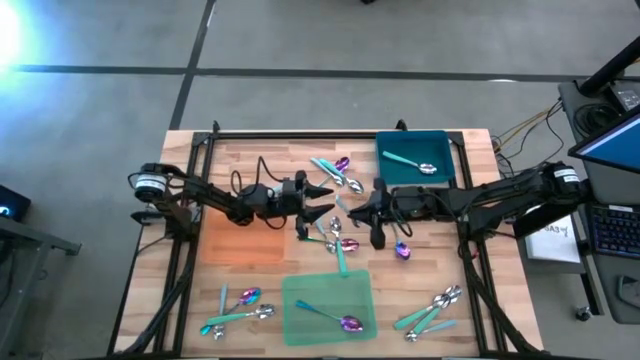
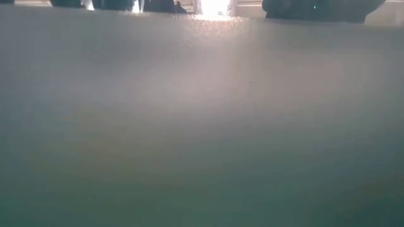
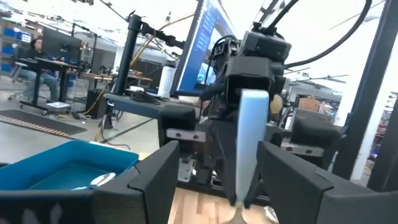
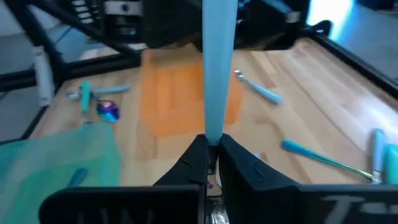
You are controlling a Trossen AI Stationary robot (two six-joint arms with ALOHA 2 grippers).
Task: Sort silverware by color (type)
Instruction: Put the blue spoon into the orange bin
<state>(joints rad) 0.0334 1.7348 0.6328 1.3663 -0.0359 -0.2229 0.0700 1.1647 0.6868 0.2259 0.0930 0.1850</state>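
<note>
The left gripper [image 1: 322, 204] is hanging over the middle of the desk [image 1: 500, 290] with its fingers half open around nothing. Facing it, the right gripper [image 1: 377, 213] is pinching a pale-blue utensil [image 4: 219, 62] by the handle, fingers closed tight. If it is sitting crooked in that pinch, it may be slipping into the loose silverware [image 1: 340, 172] lying between them, or the two grippers may be colliding.
</note>
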